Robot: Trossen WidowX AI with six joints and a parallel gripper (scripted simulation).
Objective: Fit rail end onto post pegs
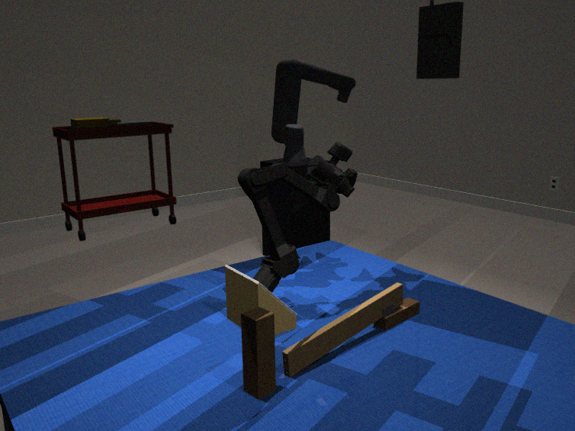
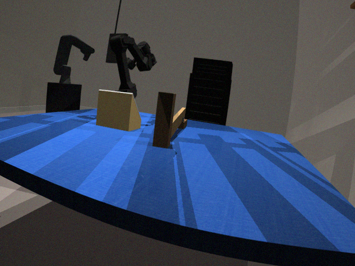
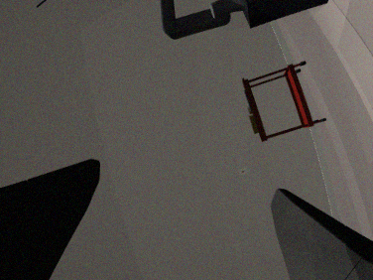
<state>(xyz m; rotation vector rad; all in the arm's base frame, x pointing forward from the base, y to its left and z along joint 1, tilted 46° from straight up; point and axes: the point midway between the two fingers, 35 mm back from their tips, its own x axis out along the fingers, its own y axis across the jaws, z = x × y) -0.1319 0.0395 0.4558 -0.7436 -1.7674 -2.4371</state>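
Observation:
The long wooden rail (image 1: 331,336) (image 2: 177,121) slopes down from the footboard block (image 1: 409,311) (image 2: 184,124) to the blue table top. Its far end is at the dark bracket (image 1: 390,310) on that block. Its near end is low, beside the short upright post (image 1: 258,354) (image 2: 163,120), with a gap between them in the top view. The pegs are hidden on the post's far side. My gripper (image 1: 351,184) (image 2: 154,60) (image 3: 189,185) is open and empty, raised high above the table and away from the rail. The wrist view shows only wall and background between its fingers.
A pale wedge-shaped block (image 1: 240,298) (image 2: 114,109) stands beside the post, between it and my arm's base. A second dark arm (image 1: 286,99) (image 2: 63,55) stands on a black pedestal behind. A red cart (image 1: 120,204) (image 3: 299,99) and a hanging black panel (image 1: 438,42) are in the background.

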